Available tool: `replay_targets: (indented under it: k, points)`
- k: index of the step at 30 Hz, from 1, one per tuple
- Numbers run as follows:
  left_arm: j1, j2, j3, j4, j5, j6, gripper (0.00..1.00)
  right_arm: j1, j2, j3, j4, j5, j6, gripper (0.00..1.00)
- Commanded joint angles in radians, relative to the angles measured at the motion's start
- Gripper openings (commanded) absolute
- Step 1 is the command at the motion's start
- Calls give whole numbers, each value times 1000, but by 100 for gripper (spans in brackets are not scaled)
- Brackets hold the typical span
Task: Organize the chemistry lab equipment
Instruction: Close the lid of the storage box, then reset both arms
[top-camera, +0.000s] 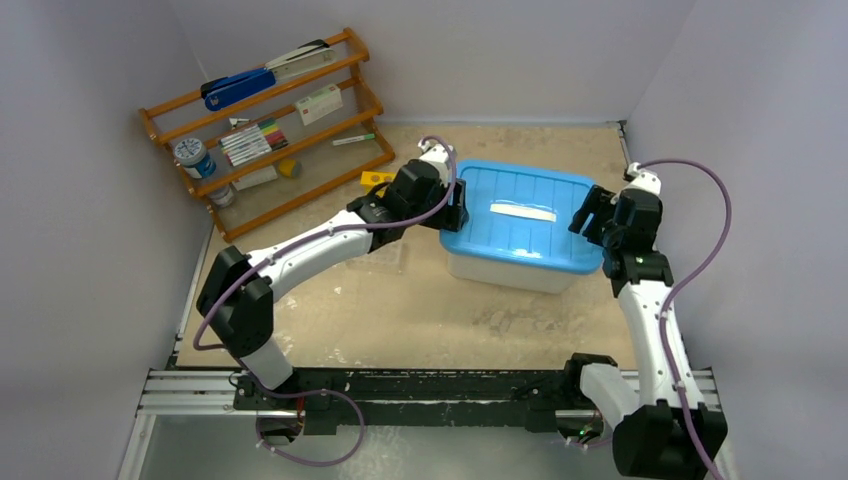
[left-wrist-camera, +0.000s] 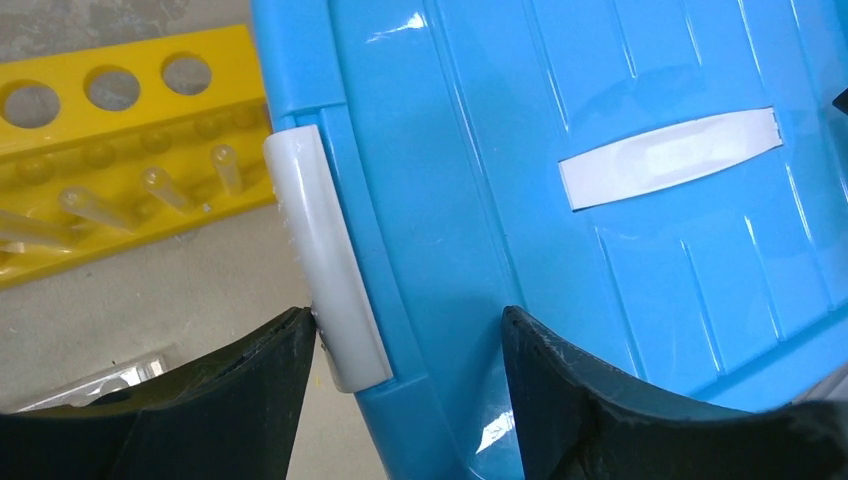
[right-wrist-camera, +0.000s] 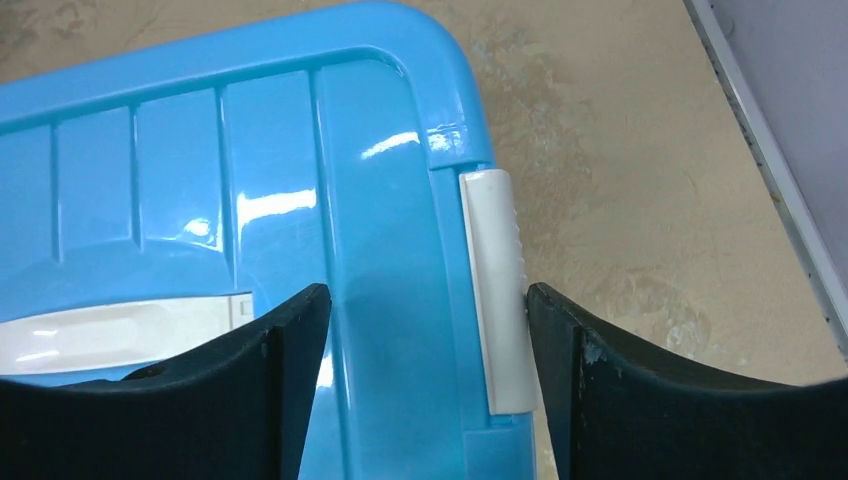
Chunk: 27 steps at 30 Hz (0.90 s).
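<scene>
1. Right gripper (right-wrist-camera: 428, 300) is spread wide and holding nothing, with its jaws straddling the flat white plastic latch (right-wrist-camera: 492, 290) on the right end of the glossy blue plastic lid (right-wrist-camera: 270, 150). The outer finger looks like it's touching the latch edge. If it closes from here, I reckon it pinches latch and lid rim together instead of flipping the latch. Then nothing unclips, or the finger just skids off that shiny plastic.

2. Left gripper (left-wrist-camera: 408, 315) is the same story on the left end. It's wide open and empty around the other white latch (left-wrist-camera: 325, 270), with the outer finger right at the latch's lower end. The bite is near the end of the latch, not its middle, so a pull could slip off.

3. Under the lid, the translucent white storage box (top-camera: 510, 272) sits loose on the sandy-coloured table (top-camera: 400, 320). One arm tugging harder than the other would probably twist or drag the whole tub. Can't tell what's inside it.

4. Just left of the box and a bit farther back lies the yellow plastic six-hole rack (left-wrist-camera: 150, 120), with what look like small clear pegs standing upright on it. A corner of a clear plastic tray (left-wrist-camera: 100, 385) sits nearer. A shoved box or a swinging left arm could knock into those pegs.

5. Far left, the slanted wooden shelf (top-camera: 300, 198) is well apart, so it's low risk unless the lid gets swung wide.
</scene>
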<state>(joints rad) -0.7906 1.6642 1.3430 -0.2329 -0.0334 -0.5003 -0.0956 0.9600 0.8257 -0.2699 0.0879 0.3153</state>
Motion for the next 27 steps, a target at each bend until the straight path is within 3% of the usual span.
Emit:
replay_targets:
  k: [1, 7, 16, 22, 27]
  points:
    - [-73, -97, -16, 65, 56, 25, 68, 17, -86, 73, -70, -18, 51, 75]
    - [-76, -202, -53, 88, -4, -9, 72, 17, -181, 47, -33, 33, 85, 77]
    - [-75, -344, -106, -16, -306, -62, 76, 17, -252, -9, -1, 6, 79, 78]
    - [-75, -543, -245, 33, -355, -81, 77, 17, -349, -42, 35, -5, 62, 77]
    - [-75, -543, -214, -68, -405, -86, 77, 17, -372, -46, 27, -24, 63, 77]
